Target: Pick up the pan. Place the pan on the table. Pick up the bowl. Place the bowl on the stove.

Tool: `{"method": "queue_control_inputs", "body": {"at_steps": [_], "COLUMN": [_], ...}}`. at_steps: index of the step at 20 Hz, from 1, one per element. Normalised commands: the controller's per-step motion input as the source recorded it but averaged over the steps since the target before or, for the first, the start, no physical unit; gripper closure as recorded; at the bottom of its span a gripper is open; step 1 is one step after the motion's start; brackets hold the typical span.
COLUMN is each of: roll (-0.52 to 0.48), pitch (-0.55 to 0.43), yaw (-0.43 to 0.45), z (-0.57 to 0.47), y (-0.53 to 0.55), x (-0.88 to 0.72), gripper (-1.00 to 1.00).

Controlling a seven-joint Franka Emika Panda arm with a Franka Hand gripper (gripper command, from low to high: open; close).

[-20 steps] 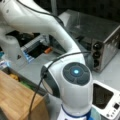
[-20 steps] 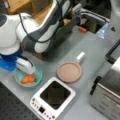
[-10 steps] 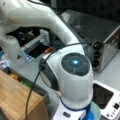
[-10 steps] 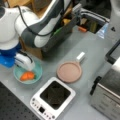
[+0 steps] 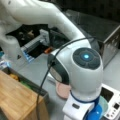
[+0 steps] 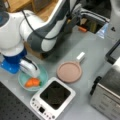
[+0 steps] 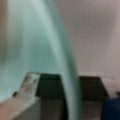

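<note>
The dusty-pink pan (image 6: 69, 72) lies flat on the grey table (image 6: 87, 45), its white handle (image 6: 80, 56) pointing toward a front view's top. Left of it sits the teal bowl (image 6: 43, 75) with an orange piece of food (image 6: 32, 82) inside. The gripper (image 6: 31, 71) reaches down onto the bowl's near-left rim. In the wrist view the bowl (image 7: 37, 45) fills the left side, and its rim runs down between the two nearly shut fingers of the gripper (image 7: 68, 100). The white stove (image 6: 53, 96) stands empty just below the pan and bowl. The arm hides most of the pan (image 5: 62, 90).
A silver toaster oven (image 6: 107, 92) stands at a front view's right, close to the stove. The arm's blue and white wrist (image 6: 12, 57) is left of the bowl. A wooden block (image 5: 17, 97) lies at a front view's lower left, with clutter behind the arm.
The arm has risen a little and moved sideways, keeping the gripper at the bowl's rim. Pan and stove stay where they were; the bowl has moved with the gripper.
</note>
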Motion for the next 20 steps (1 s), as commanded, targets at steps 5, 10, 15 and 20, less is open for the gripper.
{"method": "queue_control_inputs", "body": {"at_steps": [5,10,15,20], "roll": [-0.082,-0.095,-0.096,-0.096], "pitch": [-0.035,-0.040,-0.061,-0.101], "yaw": [-0.119,-0.108,-0.115,-0.087], "z": [-0.04,-0.08,-0.11,-0.15], "y": [0.35,0.33,0.39,0.41], "x": [-0.15,-0.15,-0.13,-0.13], "gripper": [1.00,1.00,1.00,1.00]}}
